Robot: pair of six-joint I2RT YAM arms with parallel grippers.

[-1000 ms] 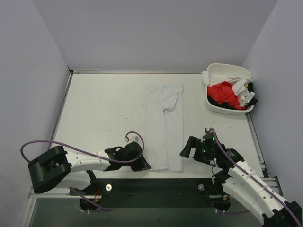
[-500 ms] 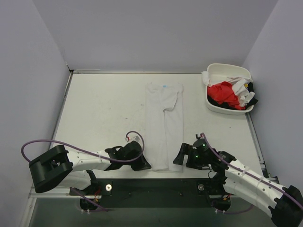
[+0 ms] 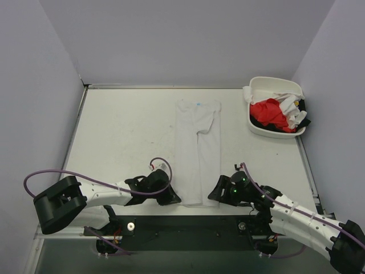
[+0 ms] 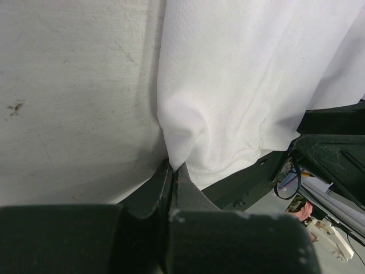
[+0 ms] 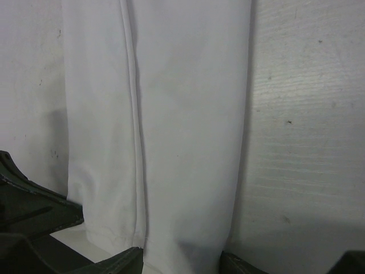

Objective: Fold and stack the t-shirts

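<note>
top external view: a white tub (image 3: 259,129) holding the red t-shirt (image 3: 268,112) sits at the worktop's (image 3: 125,131) far right, well apart from both arms. the white t-shirt (image 3: 198,154) lies lengthwise mid-worktop; the left end effector (image 3: 171,198) pinches its near left corner, and the right end effector (image 3: 215,194) straddles the near right corner, spread.

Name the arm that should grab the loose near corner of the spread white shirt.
Right. The right gripper straddles that corner of the white shirt, jaws apart; the left gripper is shut on the other near corner.
</note>
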